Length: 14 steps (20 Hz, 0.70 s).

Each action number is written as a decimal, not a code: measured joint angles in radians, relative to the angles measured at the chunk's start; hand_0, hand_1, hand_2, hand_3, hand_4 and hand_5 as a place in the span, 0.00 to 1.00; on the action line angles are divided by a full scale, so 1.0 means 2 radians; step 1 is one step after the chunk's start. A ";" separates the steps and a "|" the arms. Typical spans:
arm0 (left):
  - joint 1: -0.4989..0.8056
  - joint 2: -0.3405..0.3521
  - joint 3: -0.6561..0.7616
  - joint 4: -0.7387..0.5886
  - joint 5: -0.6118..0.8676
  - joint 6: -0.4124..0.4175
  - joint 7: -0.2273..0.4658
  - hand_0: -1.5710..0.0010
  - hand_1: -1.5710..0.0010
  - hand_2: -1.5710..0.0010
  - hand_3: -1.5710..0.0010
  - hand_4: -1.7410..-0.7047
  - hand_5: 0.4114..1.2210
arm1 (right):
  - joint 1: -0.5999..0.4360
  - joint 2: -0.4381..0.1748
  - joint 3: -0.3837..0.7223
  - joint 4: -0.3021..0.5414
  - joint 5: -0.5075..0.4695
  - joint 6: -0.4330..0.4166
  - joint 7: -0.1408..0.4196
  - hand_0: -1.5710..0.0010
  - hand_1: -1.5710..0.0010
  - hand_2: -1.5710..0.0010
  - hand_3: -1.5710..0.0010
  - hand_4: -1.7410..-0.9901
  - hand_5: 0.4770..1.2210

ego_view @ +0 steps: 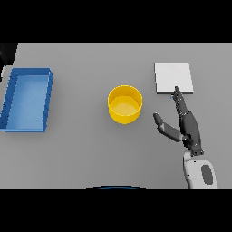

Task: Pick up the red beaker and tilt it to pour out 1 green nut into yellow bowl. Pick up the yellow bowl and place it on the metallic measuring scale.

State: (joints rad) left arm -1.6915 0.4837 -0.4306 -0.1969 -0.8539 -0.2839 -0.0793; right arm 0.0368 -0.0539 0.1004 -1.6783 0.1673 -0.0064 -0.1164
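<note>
Blue tray [13, 118] at far left of counter [81, 154]; contents not evident. Yellow bowl [125, 104] mid-counter, upright; no nut discernible inside. Red beaker nowhere in view. White square scale [173, 77] right of bowl, well apart. My right hand [186, 124] just below scale, fingers straight and spread, thumb out toward bowl, holding nothing. Left hand partly visible at left edge, by tray. Judgement: bowl rigid, light, smooth-walled, may slip; take hold across rim and side wall, thumb opposite fingers, keep level during carry to scale.

Even, bright, diffuse light; faint soft shadows; no glare; slight overall softness
</note>
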 measured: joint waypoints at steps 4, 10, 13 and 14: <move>0.058 0.046 0.092 0.031 0.096 0.042 0.021 0.00 0.00 0.00 0.01 0.00 1.00 | -0.007 -0.006 0.004 0.011 0.017 -0.006 0.003 1.00 1.00 1.00 1.00 0.81 0.18; 0.165 0.055 0.165 0.033 0.190 0.148 0.106 0.00 0.00 0.00 0.00 0.00 1.00 | -0.004 -0.014 0.005 0.017 0.014 0.005 -0.009 1.00 1.00 1.00 1.00 0.80 0.23; 0.216 0.058 0.195 0.022 0.230 0.171 0.130 0.00 0.00 0.00 0.00 0.00 1.00 | -0.006 -0.015 0.003 0.013 0.009 0.007 -0.008 1.00 1.00 1.00 1.00 0.82 0.25; 0.238 0.055 0.203 0.011 0.244 0.177 0.127 0.00 0.00 0.00 0.00 0.00 1.00 | -0.002 -0.015 0.004 0.012 0.008 0.010 -0.014 1.00 1.00 1.00 1.00 0.81 0.26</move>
State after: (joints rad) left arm -1.2155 0.5930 -0.0254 -0.1739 -0.3665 0.0706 0.1747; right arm 0.0334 -0.0845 0.1083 -1.6545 0.1824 0.0128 -0.1446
